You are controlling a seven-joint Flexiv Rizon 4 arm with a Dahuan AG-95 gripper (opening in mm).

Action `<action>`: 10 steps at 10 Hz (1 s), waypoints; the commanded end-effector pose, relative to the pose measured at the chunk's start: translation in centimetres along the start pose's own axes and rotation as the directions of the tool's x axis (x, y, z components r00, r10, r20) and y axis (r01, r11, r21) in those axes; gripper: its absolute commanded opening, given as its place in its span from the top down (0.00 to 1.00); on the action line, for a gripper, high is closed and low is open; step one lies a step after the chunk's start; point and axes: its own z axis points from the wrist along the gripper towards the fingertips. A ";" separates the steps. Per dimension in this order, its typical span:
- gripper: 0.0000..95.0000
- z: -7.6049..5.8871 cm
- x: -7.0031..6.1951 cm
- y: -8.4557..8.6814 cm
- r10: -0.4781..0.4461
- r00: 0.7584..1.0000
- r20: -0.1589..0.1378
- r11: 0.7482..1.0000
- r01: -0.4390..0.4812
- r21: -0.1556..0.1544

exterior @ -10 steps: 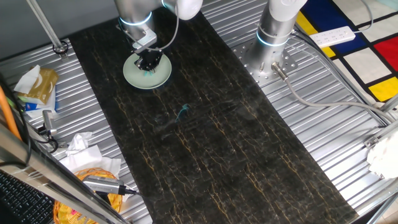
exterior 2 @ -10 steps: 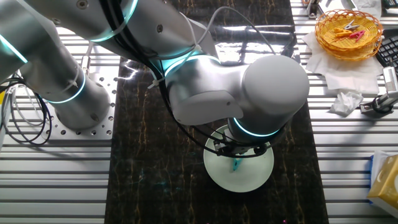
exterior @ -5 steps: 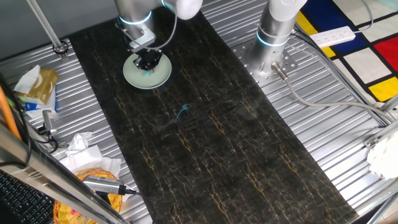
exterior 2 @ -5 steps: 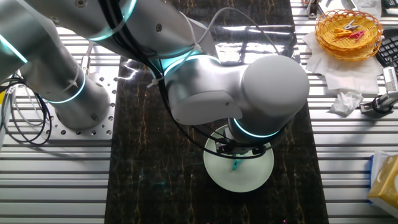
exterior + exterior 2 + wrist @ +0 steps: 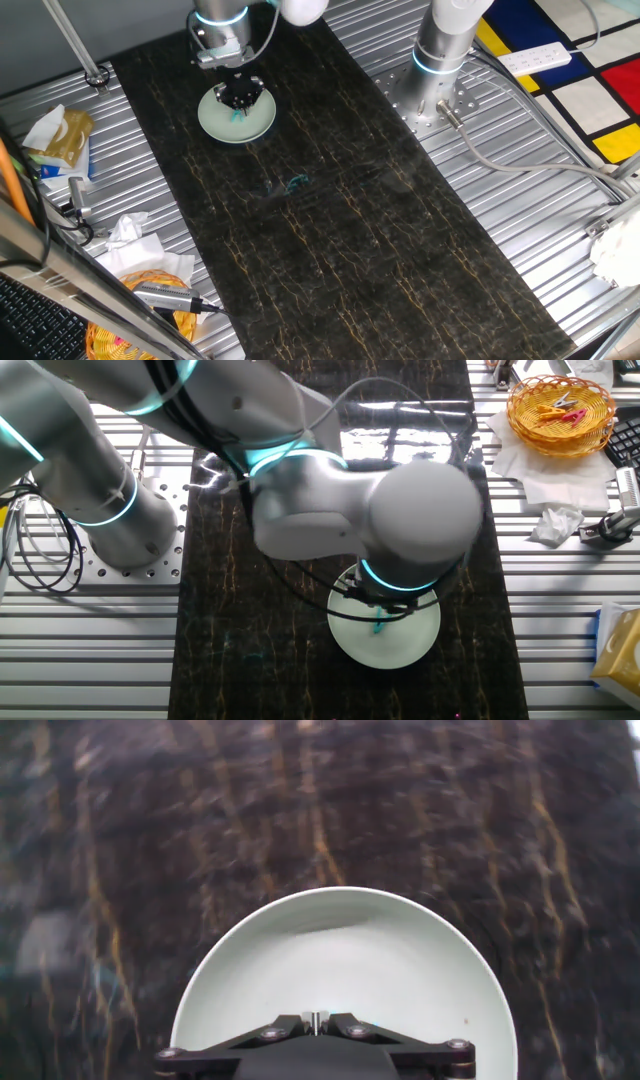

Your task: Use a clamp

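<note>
Left margin of one fixed view: crumpled wrappers (image 5: 55, 135) on the ribbed metal tabletop (image 5: 520, 240), with an orange basket (image 5: 140, 315) near the lower edge. Dark marbled mat (image 5: 340, 230) laid diagonally across the tabletop. Pale green plate (image 5: 237, 116) resting on the far end of the mat. Pincer (image 5: 240, 96) positioned directly over the plate, hanging from the arm (image 5: 220, 25) above. Clamp (image 5: 239, 113) seen as a small teal speck at the pincer tips, on the plate's centre. A faint teal mark (image 5: 297, 182) noted on the mat nearer the camera, well apart from the plate; too small to identify. Second arm base (image 5: 445, 45) bolted to the tabletop on the right; white power strip (image 5: 535, 60) on the coloured floor beyond.

Other fixed view: large silver arm joint (image 5: 400, 510) covering much of the plate (image 5: 400, 650); clamp (image 5: 378, 624) visible as a teal sliver below the pincer (image 5: 381, 610), lying on the plate surface. Basket (image 5: 560, 410) with coloured clips at upper right.

Hand view, blurred: plate (image 5: 340, 980) filling the lower centre, black finger linkage (image 5: 315, 1045) at the bottom edge, fingertips drawn close together. Pincer apparently closed but empty, the clamp lying beside its tips.
</note>
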 end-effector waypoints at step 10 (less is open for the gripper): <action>0.20 0.0 0.3 -3.7 0.269 0.962 -0.039 0.961 -0.266 0.083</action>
